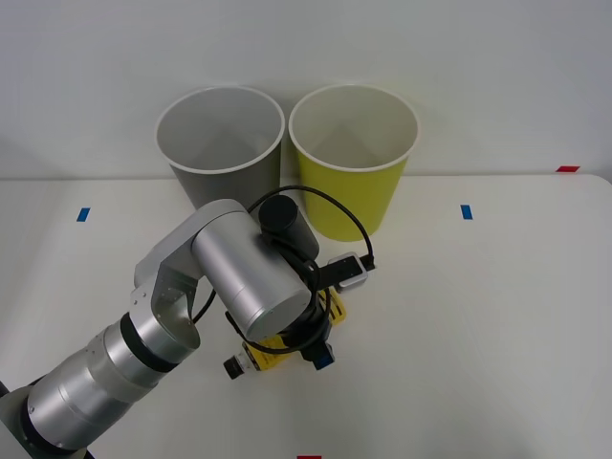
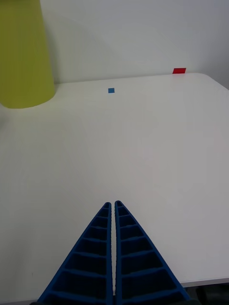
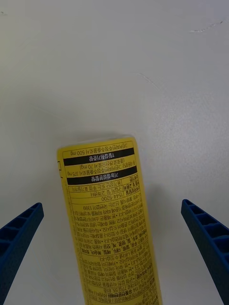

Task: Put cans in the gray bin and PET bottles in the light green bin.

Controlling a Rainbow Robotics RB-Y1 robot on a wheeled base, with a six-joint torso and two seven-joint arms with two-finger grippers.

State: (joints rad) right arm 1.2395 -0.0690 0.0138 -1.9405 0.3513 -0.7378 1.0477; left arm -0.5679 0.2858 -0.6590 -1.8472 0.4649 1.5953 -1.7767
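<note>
Bottle (image 3: pixel 107 224) is lying on its side on the white table (image 1: pixel 497 316), right under the left arm and a bit in front of the two bins. Front view shows its black cap (image 1: pixel 232 366) poking out toward the robot's left and near side, so the long axis runs roughly cap-near, base-far. The label is yellow with black bars and dense small print, too small for me to read. Left gripper (image 3: pixel 112 248) hangs over it with its blue fingers (image 3: pixel 19 228) spread wide on either side, not touching it. Right gripper (image 2: pixel 114 257) sits low over bare table off to the right, its fingers pressed together. Gray bin (image 1: pixel 221 143) and green bin (image 1: pixel 354 158) stand side by side at the back, both with nothing inside as far as I can see.
</note>
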